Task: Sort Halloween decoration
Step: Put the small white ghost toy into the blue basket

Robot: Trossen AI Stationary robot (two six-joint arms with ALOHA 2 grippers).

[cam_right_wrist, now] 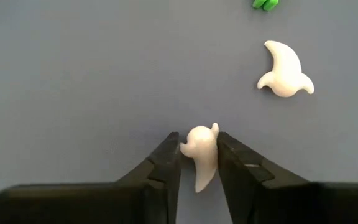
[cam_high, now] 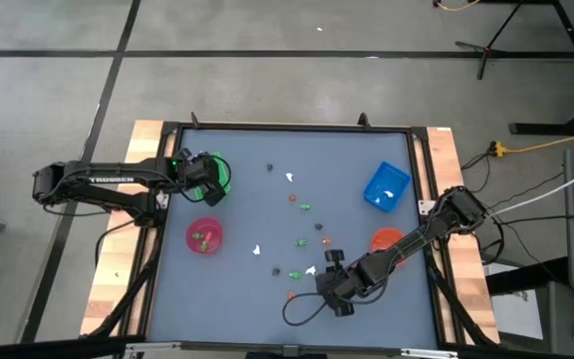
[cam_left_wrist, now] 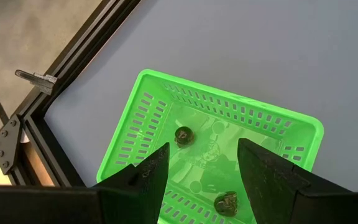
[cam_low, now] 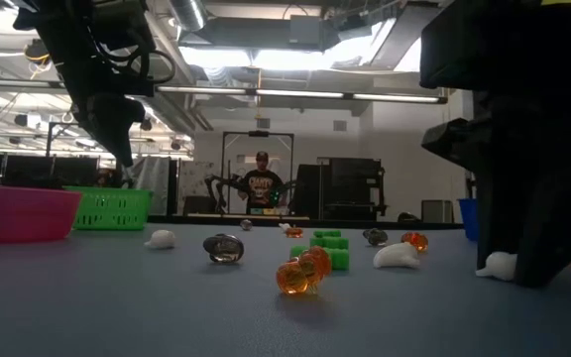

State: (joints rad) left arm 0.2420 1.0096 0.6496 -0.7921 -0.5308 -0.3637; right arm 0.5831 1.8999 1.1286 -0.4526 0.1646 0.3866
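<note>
Pinching a small white ghost figure [cam_right_wrist: 201, 154] between its two fingers, the right claw [cam_right_wrist: 197, 163] sits low on the grey counter [cam_high: 247, 199] near its front edge, fingers pressed on either side of the figure. A second white ghost [cam_right_wrist: 284, 71] lies nearby, apart from it. Other tiny figures, orange [cam_low: 302, 271], green [cam_low: 331, 248] and dark [cam_low: 224, 248], lie scattered mid-counter. The left claw [cam_left_wrist: 201, 171] hangs spread and empty above the green basket [cam_left_wrist: 148, 118], where two dark figures [cam_left_wrist: 183, 135] rest. Pink bowl [cam_high: 204, 236], orange bowl [cam_high: 387, 239] and blue tray [cam_high: 387, 186] stand farther off.
</note>
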